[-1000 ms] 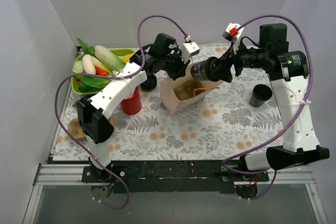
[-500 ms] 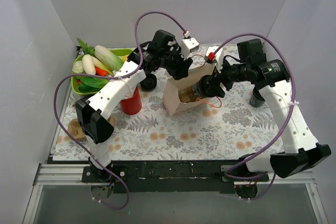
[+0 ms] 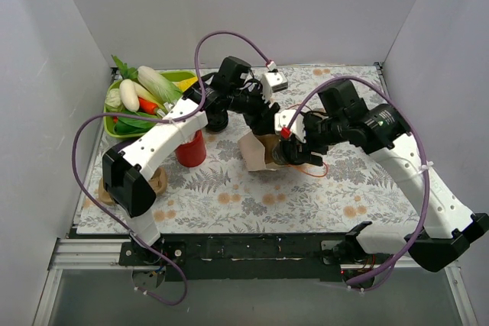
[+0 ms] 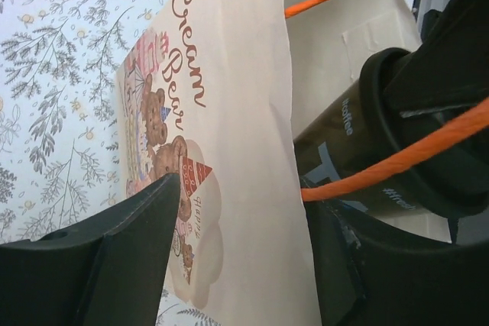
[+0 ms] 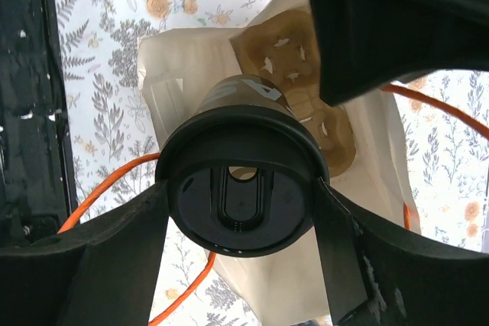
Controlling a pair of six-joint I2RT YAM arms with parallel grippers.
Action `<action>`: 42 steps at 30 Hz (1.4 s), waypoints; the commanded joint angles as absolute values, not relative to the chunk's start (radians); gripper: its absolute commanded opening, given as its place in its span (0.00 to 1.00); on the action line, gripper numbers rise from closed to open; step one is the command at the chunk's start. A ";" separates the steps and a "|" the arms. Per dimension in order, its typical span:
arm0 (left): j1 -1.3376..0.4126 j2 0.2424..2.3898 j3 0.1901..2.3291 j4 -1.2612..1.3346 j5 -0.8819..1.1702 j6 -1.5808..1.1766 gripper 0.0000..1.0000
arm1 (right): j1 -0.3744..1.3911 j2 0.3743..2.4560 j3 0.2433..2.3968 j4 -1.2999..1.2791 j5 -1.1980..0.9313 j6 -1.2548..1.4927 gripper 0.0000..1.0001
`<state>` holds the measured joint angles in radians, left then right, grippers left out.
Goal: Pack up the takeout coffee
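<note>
The takeout coffee [image 5: 229,104], a black cup with a round black lid, sits tilted in the mouth of the paper bag [image 5: 176,66], base pointing down inside. My right gripper [image 5: 243,196] is shut on it by the lid, one finger on each side. From above, the right gripper [image 3: 285,154] and cup are at the bag [image 3: 250,150] in mid-table. In the left wrist view the bag's printed wall [image 4: 237,97] stands between the spread fingers of my left gripper [image 4: 243,196], which is open, with the coffee [image 4: 355,139] behind it. The left gripper [image 3: 263,121] hangs at the bag's far rim.
The bag's orange cord handles [image 4: 397,158] loop around the cup. A red cup [image 3: 191,148] stands left of the bag, with a green basket of vegetables [image 3: 145,97] behind it. A wooden piece [image 3: 107,188] lies at the left edge. A small dark object [image 3: 218,121] sits behind the red cup.
My right arm swung left and down, carrying the coffee from above the bag into its mouth. My left gripper opened, letting go of the bag's rim.
</note>
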<state>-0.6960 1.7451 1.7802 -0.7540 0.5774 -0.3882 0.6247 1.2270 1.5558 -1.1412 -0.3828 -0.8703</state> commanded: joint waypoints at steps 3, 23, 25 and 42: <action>-0.696 1.593 1.671 -0.599 0.702 -0.308 0.70 | 0.693 1.220 1.562 -1.213 -0.267 -1.002 0.01; -0.646 1.453 1.512 -0.176 0.310 -0.695 0.93 | 0.715 1.152 1.336 -0.905 0.006 -1.029 0.01; -0.632 1.499 1.523 -0.193 0.233 -0.695 0.93 | 0.713 1.158 1.321 -0.896 0.006 -1.063 0.01; -0.503 1.758 1.554 -0.204 0.487 -0.854 0.87 | 0.713 1.186 1.239 -0.859 -0.029 -1.098 0.01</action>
<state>-0.4927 1.7027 1.5402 -0.2272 0.2611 -0.8597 0.7109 1.1851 1.2476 -0.9184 -0.0433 -1.0393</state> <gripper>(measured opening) 0.888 0.765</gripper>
